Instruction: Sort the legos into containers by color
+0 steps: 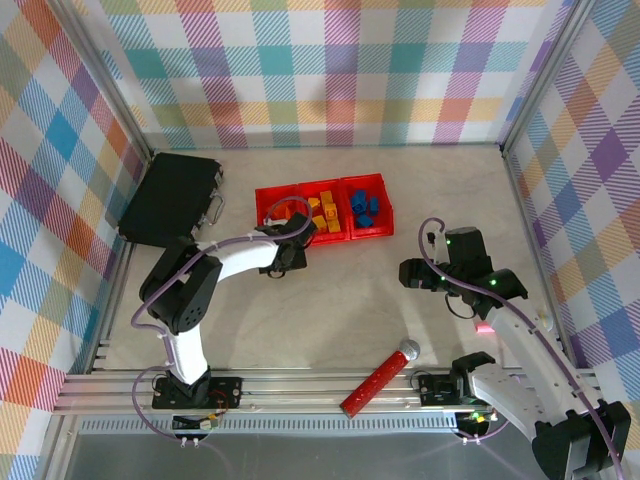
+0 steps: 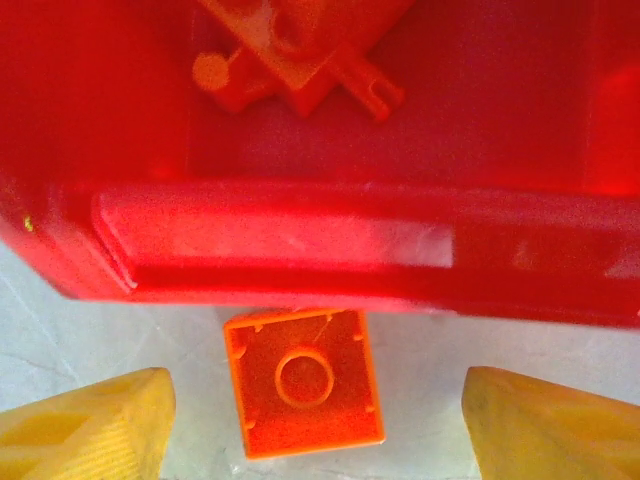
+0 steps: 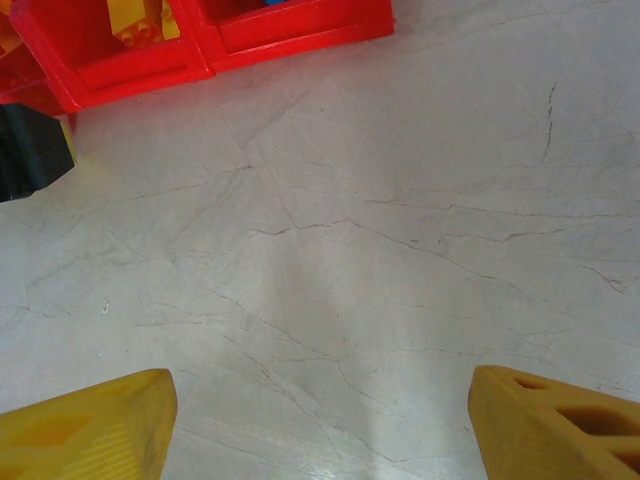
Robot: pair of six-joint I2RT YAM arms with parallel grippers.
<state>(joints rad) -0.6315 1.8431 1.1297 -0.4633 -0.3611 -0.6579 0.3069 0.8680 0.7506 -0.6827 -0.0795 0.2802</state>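
A black case (image 1: 170, 195) lies on the table (image 1: 330, 310), well to the left of the left gripper (image 1: 290, 240). In the left wrist view, the left gripper (image 2: 320, 425) stands open, with its two yellow fingers (image 2: 85, 425) wide apart and holding nothing. One orange brick (image 2: 303, 380) lies on the table between the fingers, clear of both, with its hollow underside up. It sits just ahead of the fingertips, against or just beside the near outer wall of the bins (image 2: 300, 240). Beyond that wall, inside the bin, lie further orange pieces (image 2: 290, 60). In the top view, the bins (image 1: 325, 232) form a row directly ahead of the left gripper: orange bricks in the left compartment, yellow bricks (image 1: 322, 210) in the middle and blue bricks (image 1: 366, 208) in the right. The right gripper (image 1: 412, 272) is well apart from the bins, which lie ahead of it and to its left. Its fingers (image 3: 555, 425) are spread wide over bare table and grasp nothing. A red cylinder (image 1: 380, 378) with a silver end lies behind it and to its left, near the table edge.
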